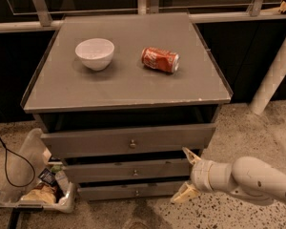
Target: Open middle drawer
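Gripper (187,174) hangs just beside right end of middle drawer (128,171) — fingers (190,155) spread wide, holding nothing.

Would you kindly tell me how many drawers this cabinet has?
3, stacked: the top drawer, slightly pulled out, the middle drawer beneath it, and the bottom drawer lowest. The gripper sits at the middle drawer's right end, fingers open.
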You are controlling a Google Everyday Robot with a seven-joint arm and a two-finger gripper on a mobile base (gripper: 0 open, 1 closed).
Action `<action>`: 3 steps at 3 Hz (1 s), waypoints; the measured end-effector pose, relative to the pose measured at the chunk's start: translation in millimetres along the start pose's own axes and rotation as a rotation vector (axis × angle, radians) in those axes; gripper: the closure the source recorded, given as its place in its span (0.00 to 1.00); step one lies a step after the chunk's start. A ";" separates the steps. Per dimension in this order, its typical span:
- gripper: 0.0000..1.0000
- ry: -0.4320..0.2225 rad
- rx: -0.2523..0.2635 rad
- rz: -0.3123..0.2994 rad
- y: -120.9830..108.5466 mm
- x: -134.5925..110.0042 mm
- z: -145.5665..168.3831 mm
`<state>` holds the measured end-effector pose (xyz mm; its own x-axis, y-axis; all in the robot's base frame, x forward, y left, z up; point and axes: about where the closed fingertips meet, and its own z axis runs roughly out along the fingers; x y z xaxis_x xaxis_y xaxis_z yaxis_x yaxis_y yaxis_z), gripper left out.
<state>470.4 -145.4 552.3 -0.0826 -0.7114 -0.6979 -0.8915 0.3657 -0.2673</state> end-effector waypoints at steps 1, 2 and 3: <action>0.00 -0.010 -0.008 -0.001 1.7 1.1 3.2; 0.00 -0.036 -0.028 -0.003 6.3 8.9 11.3; 0.00 -0.123 -0.073 -0.014 10.5 46.7 43.2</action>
<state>476.5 -148.9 488.2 -0.0184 -0.6356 -0.7718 -0.9228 0.3080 -0.2316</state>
